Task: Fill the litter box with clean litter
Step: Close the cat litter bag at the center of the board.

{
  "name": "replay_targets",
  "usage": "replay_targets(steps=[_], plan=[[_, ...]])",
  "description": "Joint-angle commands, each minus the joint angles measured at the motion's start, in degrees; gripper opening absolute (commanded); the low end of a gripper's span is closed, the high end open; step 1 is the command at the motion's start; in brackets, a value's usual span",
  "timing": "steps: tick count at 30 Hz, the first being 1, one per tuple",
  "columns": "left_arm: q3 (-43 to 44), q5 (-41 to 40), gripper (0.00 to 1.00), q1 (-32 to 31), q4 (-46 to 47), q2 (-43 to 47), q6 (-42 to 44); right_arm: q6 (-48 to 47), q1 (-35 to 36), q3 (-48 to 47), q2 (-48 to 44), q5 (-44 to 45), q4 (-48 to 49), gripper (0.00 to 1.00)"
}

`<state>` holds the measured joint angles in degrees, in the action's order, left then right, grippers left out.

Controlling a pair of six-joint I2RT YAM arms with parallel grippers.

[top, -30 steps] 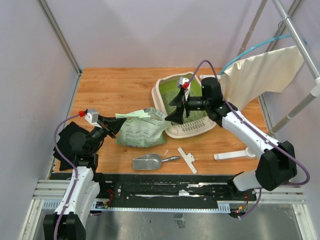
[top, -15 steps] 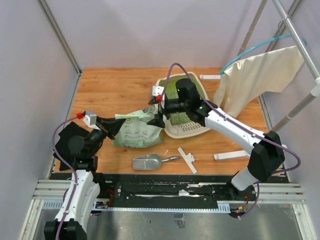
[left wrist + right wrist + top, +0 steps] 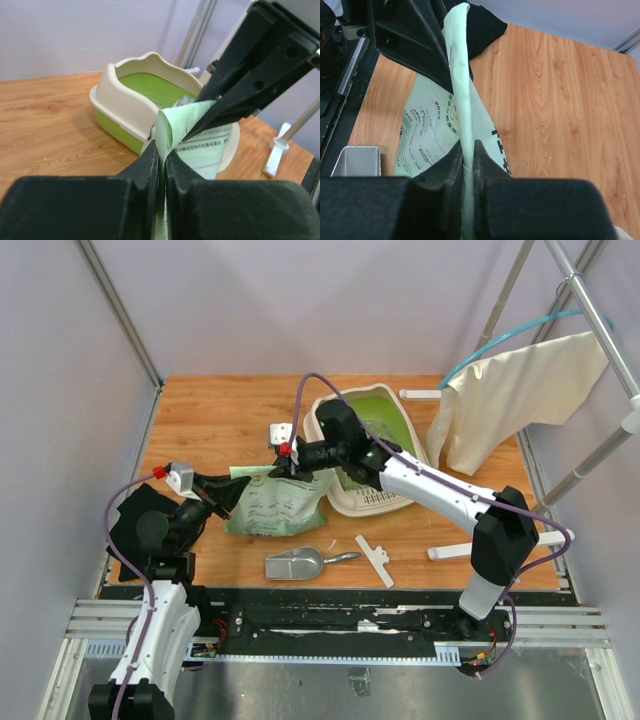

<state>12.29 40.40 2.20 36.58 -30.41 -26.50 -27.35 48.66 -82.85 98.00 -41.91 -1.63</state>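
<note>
Litter box (image 3: 385,502) position: right of centre on the table (image 3: 220,410), upright, with the green interior exposed. The bag (image 3: 275,505) lies just beside its left front corner. A paler patch is visible on the tray floor, but it cannot be confirmed as clean litter. Filling is therefore judged not begun, or barely begun.

The upper edge of the bag is held near its left end and toward its middle. The fingers of the left gripper (image 3: 228,490) are pressed together on the edge at the left. The fingers of the right gripper (image 3: 290,462) are clamped on the same edge nearer the box. No open mouth is seen on the bag, so opening, lifting and pouring are judged not yet done.

A silver scoop (image 3: 298,563) lies unused in front of the bag, and a white T-shaped part (image 3: 375,558) lies just beside its handle. A cream cloth (image 3: 520,400) hangs to the right of the box. The right arm is stretched across the front left of the box, and this is judged the main obstruction to a pour from that side.
</note>
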Motion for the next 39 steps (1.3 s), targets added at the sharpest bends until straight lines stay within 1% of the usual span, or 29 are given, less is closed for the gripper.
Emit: replay_targets(steps=[1,3,5,7,9,11,13,16,19,21,25,28,29,30,31,32,33,34,35,36,37,39], plan=[[1.7,-3.5,0.26,0.4,4.7,2.2,2.6,1.5,0.1,-3.8,-1.2,-1.1,-1.8,0.01],[1.3,-3.7,0.44,0.4,3.9,2.5,3.9,3.4,0.0,-6.2,-1.2,-2.1,-3.8,0.01],[0.9,-1.2,0.6,0.4,3.7,2.6,5.8,6.0,-0.2,-8.4,-0.9,-3.4,-5.2,0.01],[0.3,4.6,0.69,0.4,3.7,2.4,9.7,8.6,-0.7,-10.7,-0.1,-6.5,-6.4,0.01],[-0.2,11.6,0.78,0.4,2.3,2.3,15.0,10.4,-0.9,-14.0,1.4,-8.9,-9.7,0.01],[0.0,13.8,0.81,0.4,-1.5,2.5,18.9,10.5,-0.9,-17.2,3.1,-11.2,-13.4,0.01],[-0.4,11.0,0.82,0.4,-3.3,2.6,20.9,10.7,-0.8,-19.0,4.3,-12.5,-15.8,0.01],[-1.7,7.4,0.81,0.4,1.5,2.4,20.1,10.7,-0.8,-19.1,5.0,-13.1,-16.3,0.01],[-1.2,5.9,0.8,0.4,3.5,0.3,20.9,11.2,-0.5,-19.6,6.0,-13.8,-16.4,0.01],[-0.4,6.0,0.76,0.4,3.6,-2.0,22.2,11.7,-0.2,-20.3,6.5,-14.2,-16.4,0.01],[1.5,8.7,0.58,0.4,2.6,-5.5,23.1,12.4,-0.1,-21.5,7.6,-14.1,-16.6,0.01],[2.0,10.4,0.46,0.4,0.5,-5.0,23.3,12.9,0.0,-22.1,8.4,-12.8,-16.6,0.01],[1.6,10.2,0.4,0.4,0.4,-4.3,23.2,13.2,-0.1,-22.3,8.6,-12.8,-16.5,0.01],[1.0,9.8,0.33,0.4,0.7,-3.6,23.0,13.3,-0.1,-22.5,8.6,-12.8,-16.5,0.04],[0.4,9.0,0.23,0.4,1.1,-2.9,22.7,13.4,0.0,-22.7,8.7,-12.2,-16.4,0.1],[-0.1,7.9,0.1,0.4,1.3,-2.1,22.4,13.5,-0.1,-22.7,8.4,-10.8,-16.4,0.15],[-0.6,6.9,0.02,0.4,1.4,-1.3,22.2,13.4,-0.1,-22.4,8.0,-9.2,-16.4,0.21],[-1.2,5.7,0.01,0.4,1.6,-0.4,21.9,12.9,-0.2,-21.7,7.3,-7.6,-16.5,0.32],[-1.6,4.8,0.01,0.4,2.0,0.6,21.5,12.0,-0.5,-20.6,6.1,-6.2,-16.6,0.46],[-2.0,4.1,0.01,0.4,2.3,1.3,21.2,10.9,-0.9,-19.0,4.7,-4.6,-16.2,0.56],[-2.4,3.8,0.01,0.4,2.8,2.0,20.8,9.9,-1.4,-17.3,3.2,-3.2,-15.9,0.63],[-2.8,3.9,0.01,0.4,4.1,2.5,19.5,8.3,-3.2,-13.3,0.0,-1.5,-15.5,0.69]])
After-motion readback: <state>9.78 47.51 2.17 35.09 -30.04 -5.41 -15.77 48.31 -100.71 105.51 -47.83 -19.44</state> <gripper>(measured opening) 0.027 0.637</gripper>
